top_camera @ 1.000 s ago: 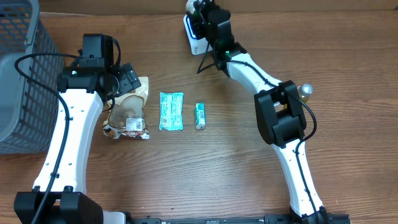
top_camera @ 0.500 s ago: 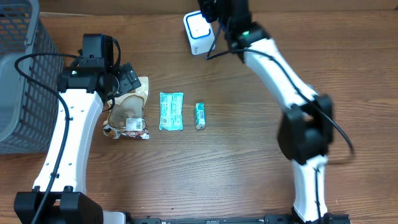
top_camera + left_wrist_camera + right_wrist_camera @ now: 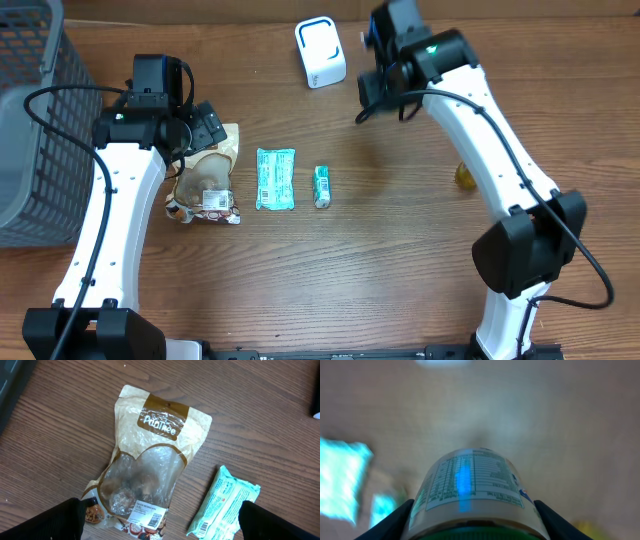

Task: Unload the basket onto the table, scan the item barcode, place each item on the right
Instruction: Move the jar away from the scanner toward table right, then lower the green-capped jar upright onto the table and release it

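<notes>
Right wrist, round labelled bottle [image 3: 472, 492] (blurred) between fingers [image 3: 395, 522], wood-grain table [image 3: 350, 270]

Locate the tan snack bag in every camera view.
Overhead: the tan snack bag lies left of centre, its top partly hidden by the left arm.
Left wrist: it fills the middle of the picture, barcode label at its lower end.
Right wrist: not identifiable; the bottle is held up close and the background is blurred.
Shared landmark: the teal packet beside the bag, in the overhead and left wrist views.
</notes>
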Controlling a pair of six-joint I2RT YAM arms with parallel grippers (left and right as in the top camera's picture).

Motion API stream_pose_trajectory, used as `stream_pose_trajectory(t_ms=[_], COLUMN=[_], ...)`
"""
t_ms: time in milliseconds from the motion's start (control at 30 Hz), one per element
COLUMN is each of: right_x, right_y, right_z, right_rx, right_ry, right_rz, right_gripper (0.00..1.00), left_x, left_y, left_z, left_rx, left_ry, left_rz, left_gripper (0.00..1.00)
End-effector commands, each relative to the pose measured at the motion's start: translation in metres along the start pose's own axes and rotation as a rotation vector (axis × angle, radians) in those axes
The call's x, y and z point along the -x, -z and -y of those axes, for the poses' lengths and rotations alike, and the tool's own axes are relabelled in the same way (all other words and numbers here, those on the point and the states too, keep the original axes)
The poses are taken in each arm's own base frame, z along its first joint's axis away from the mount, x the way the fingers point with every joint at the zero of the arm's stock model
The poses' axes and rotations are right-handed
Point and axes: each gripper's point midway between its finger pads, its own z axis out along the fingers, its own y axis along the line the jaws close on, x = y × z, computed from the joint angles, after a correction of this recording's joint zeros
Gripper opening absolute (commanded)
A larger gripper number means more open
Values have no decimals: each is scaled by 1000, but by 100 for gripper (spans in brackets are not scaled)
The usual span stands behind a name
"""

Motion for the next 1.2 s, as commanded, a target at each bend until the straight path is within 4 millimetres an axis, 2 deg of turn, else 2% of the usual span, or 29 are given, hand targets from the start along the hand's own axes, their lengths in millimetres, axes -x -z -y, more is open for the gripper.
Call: stream_pose_trajectory(t_ms=[0,167,300,433,600,700,867,900,933,1033,1067,1167], right_x=[-36,-87,-114,-138,-157,-159,-159,-159,-159,-160,-160,-161], right_y=[-20,-53,-74,-84,-90,-92,-93,-93,-93,-93,-92,-93], right_z=[2,7,9,16,29,33,40,41,42,43,43,43], right_rx=[-18,-42,-52,-80,-120,-122,-124,-125,-125,-126,-126,-128], right_ry=[-47,-37,-33,-43,-104,-113,-134,-137,-139,-141,-141,-146], right_rz=[-130,-283,-344,-406,-454,-457,-459,-459,-459,-462,-465,-466], right_gripper=[9,11,12,12,16,18,26,30,40,88,99,100], left_x=[3,3,3,3,3,3,3,3,3,3,3,3], left_y=[1,1,1,1,1,1,1,1,1,1,1,1], left_z=[0,0,0,0,0,0,0,0,0,0,0,0], left_rx=[-3,-3,-3,-3,-3,-3,-3,-3,-3,-3,-3,-3], left_ry=[-3,-3,-3,-3,-3,-3,-3,-3,-3,-3,-3,-3], left_rz=[6,6,6,6,6,6,6,6,6,6,6,6], left_gripper=[99,99,100,99,100,100,99,99,100,100,99,100])
